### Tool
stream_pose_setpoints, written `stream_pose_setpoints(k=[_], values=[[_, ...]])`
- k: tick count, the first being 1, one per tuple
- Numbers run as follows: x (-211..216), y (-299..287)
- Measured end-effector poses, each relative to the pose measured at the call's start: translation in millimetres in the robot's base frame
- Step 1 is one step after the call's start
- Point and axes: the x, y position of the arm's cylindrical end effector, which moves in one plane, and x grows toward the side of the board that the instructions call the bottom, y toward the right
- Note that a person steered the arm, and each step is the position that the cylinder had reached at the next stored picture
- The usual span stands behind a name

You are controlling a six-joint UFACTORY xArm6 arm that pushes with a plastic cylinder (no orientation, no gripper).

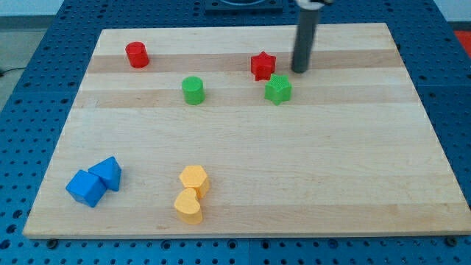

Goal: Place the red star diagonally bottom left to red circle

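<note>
The red star (263, 65) sits near the view's top, right of centre, on the wooden board (243, 132). The red circle (137, 54) stands at the top left, far to the star's left. My tip (299, 71) is just right of the red star, a small gap apart, and behind and to the right of a green star (278, 89). The green star lies right below the red star, close to it.
A green circle (193, 90) stands between the red circle and the red star, slightly lower. Two blue blocks (94, 182) lie at the bottom left. A yellow hexagon (194, 179) and a yellow heart (188, 205) lie at the bottom centre.
</note>
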Motion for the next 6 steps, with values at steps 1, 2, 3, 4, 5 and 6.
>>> stream_pose_setpoints(k=[1,2,3,4,5,6], values=[[-3.5,-84.2],[-11.7,-149.0],[-18.1,-172.7],[-8.2,-104.8],[19.3,-131.8],[12.8,-186.2]])
